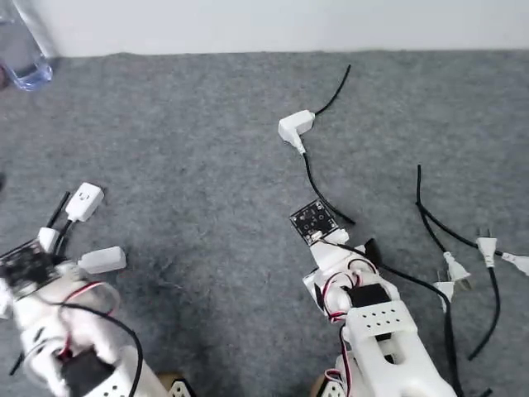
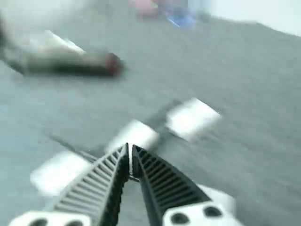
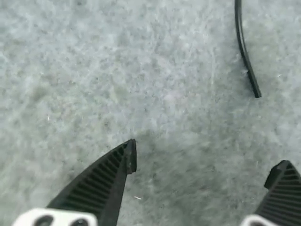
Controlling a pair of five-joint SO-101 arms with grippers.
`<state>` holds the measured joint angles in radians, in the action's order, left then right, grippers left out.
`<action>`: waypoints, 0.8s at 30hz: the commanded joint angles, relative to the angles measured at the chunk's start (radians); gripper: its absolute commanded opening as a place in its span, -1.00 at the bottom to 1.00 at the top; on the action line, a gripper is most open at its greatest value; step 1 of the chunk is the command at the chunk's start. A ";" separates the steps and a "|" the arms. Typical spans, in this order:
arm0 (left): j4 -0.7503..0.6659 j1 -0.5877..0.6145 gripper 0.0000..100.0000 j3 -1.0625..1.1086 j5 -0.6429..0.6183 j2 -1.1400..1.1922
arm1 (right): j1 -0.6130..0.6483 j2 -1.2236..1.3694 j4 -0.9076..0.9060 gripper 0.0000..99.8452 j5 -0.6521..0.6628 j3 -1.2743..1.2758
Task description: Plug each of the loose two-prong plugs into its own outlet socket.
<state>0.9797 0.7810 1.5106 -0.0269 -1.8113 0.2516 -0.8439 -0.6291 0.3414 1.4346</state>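
Your right gripper (image 3: 207,155) hangs wide open over bare carpet (image 3: 94,70), apart from the loose plugs (image 1: 488,246), probably ready to fetch one, while your left gripper (image 2: 130,148), fingers pressed together, moves near the white sockets (image 1: 85,201).

Both arms white plastic, printed-looking shells. On right arm (image 1: 376,327): blocky top plate w/ rows of small holes, black servo underneath, red, white & black wires looping btw joints, small black circuit board (image 1: 312,220) at the wrist. On left arm (image 1: 58,339): same white shells, red & black cables. On left gripper (image 2: 129,147) & right gripper (image 3: 207,155): black ribbed wedge fingers (image 3: 106,181), white bases w/ dark screw holes.
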 commanded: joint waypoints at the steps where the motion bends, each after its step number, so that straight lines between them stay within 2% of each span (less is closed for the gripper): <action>1: -0.025 0.169 -0.97 -0.160 0.023 -0.009 | -0.010 -0.016 0.021 -0.17 -0.008 -0.008; 7: -0.029 0.330 -0.97 -0.366 0.032 -0.011 | -0.010 -0.016 0.021 -0.17 -0.003 -0.008; 9: -0.048 0.321 -0.97 -0.415 0.143 -0.011 | -0.010 -0.016 0.021 -0.17 -0.003 -0.008; 12: -0.038 0.187 -0.97 -0.479 0.382 -0.005 | -0.010 -0.016 0.021 -0.17 -0.003 -0.006; 15: 0.038 0.106 -0.97 -0.539 0.542 -0.003 | -0.010 -0.016 0.019 -0.17 -0.003 -0.006; 20: 0.153 0.086 -0.97 -0.685 0.741 0.009 | -0.010 -0.016 0.019 -0.17 -0.003 -0.006; 24: 0.318 0.021 -0.97 -0.854 0.982 0.147 | -0.010 -0.016 0.019 -0.17 -0.003 -0.006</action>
<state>1.1853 0.8485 0.7833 0.7833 -1.7653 0.2532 -0.8439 -0.6260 0.3414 1.4346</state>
